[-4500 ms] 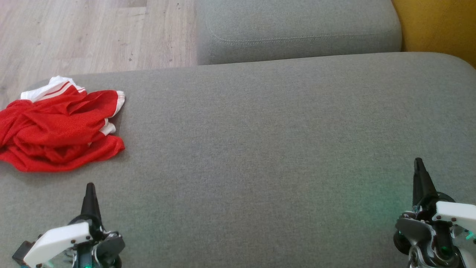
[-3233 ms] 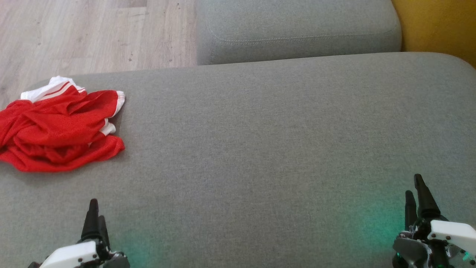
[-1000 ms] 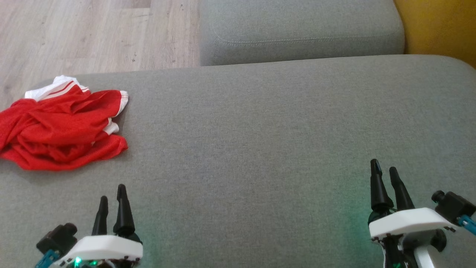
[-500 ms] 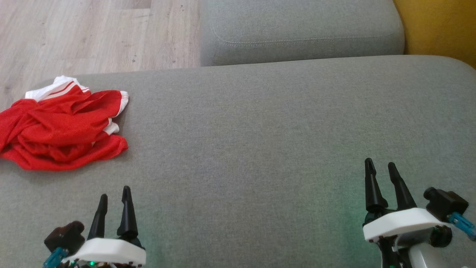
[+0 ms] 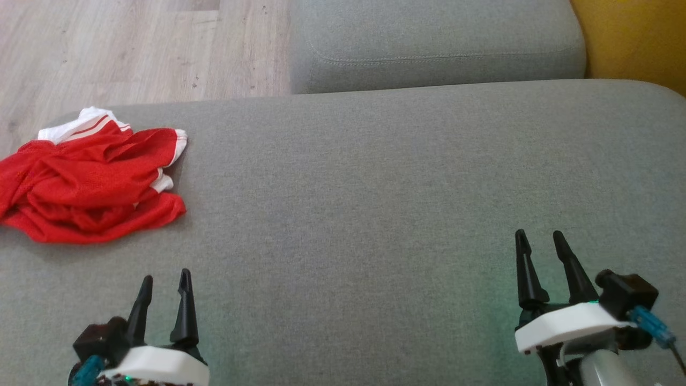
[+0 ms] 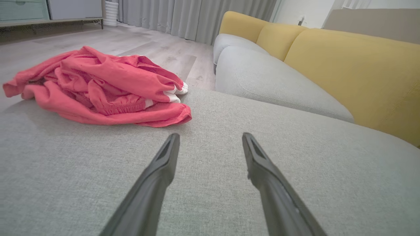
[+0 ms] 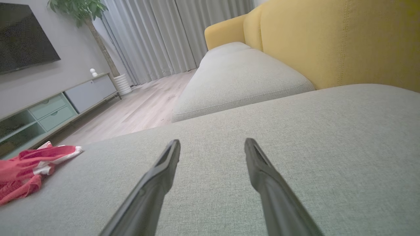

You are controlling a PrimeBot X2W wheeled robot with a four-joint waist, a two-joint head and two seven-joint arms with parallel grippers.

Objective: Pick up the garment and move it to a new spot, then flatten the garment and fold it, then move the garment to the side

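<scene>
A crumpled red garment with white trim lies at the far left of the grey sofa seat. My left gripper hovers open over the seat, nearer me than the garment and apart from it. In the left wrist view the garment sits ahead and to the left of the gripper, whose fingers hold nothing. My right gripper stands open at the lower right, far from the cloth. From the right wrist view the garment is at the far left, and that gripper is empty.
A second grey cushion lies beyond the seat, with a yellow sofa back to the right. Wooden floor lies past the seat's far left edge. A TV cabinet and curtains stand across the room.
Both grippers have turned so that their two fingers show side by side and open. The left one has sunk a little lower in the picture; the right has drifted left. The garment lies unmoved.
</scene>
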